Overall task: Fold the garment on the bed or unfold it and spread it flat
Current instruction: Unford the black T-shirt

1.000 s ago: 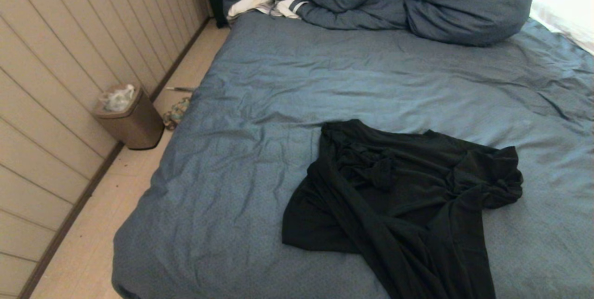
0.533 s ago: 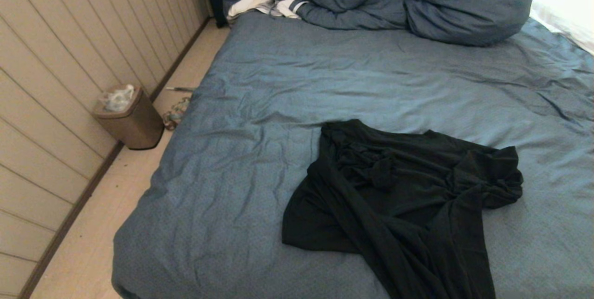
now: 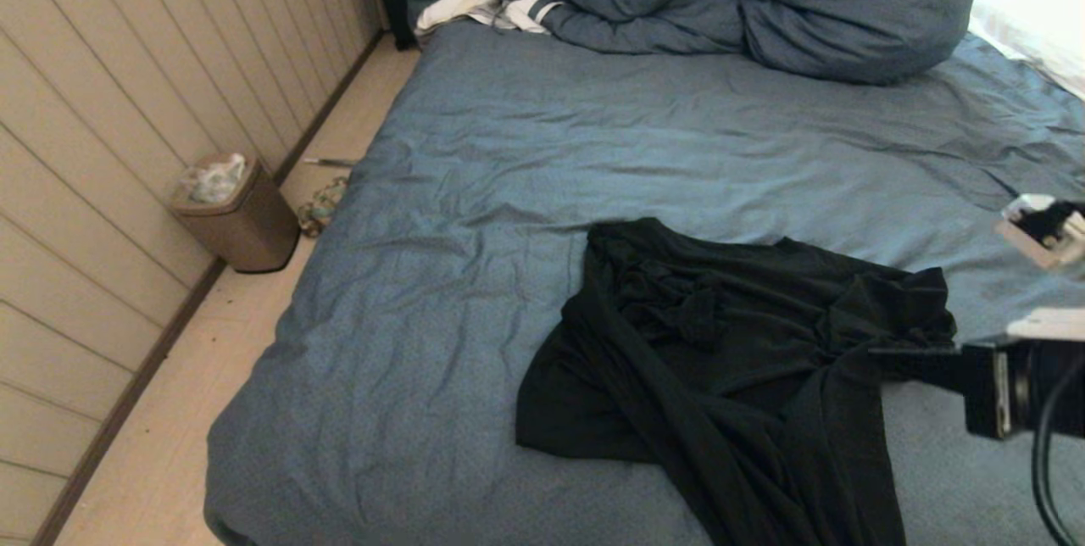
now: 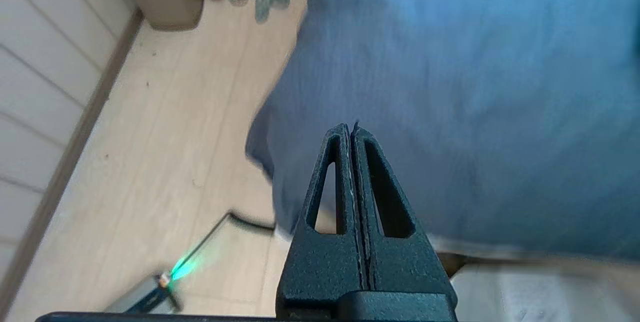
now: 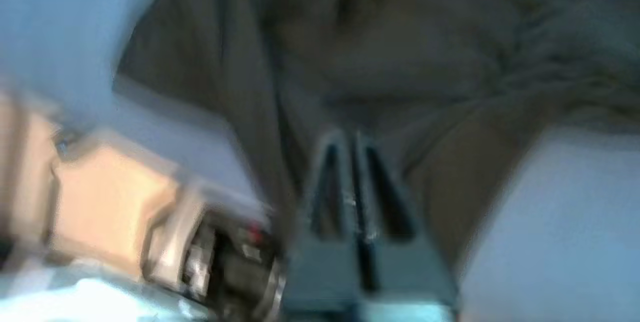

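The right gripper [image 3: 886, 353] reaches in level from the right edge, fingers pressed together and empty, tip at the crumpled sleeve of the garment [image 3: 720, 368], which lies bunched, plain black, on the near part of the bed [image 3: 593, 139], while the left gripper [image 4: 351, 134], fingers together, hangs over the bed's corner.

Left gripper [image 4: 351, 129], jaws together, above bed [image 4: 475, 87] edge

The head camera looked down from above across the bed [image 3: 525, 147], wall at its left. The left wrist camera faced the bed's near corner and floor; the right one hung close over the garment [image 5: 400, 52], shared with the head view.
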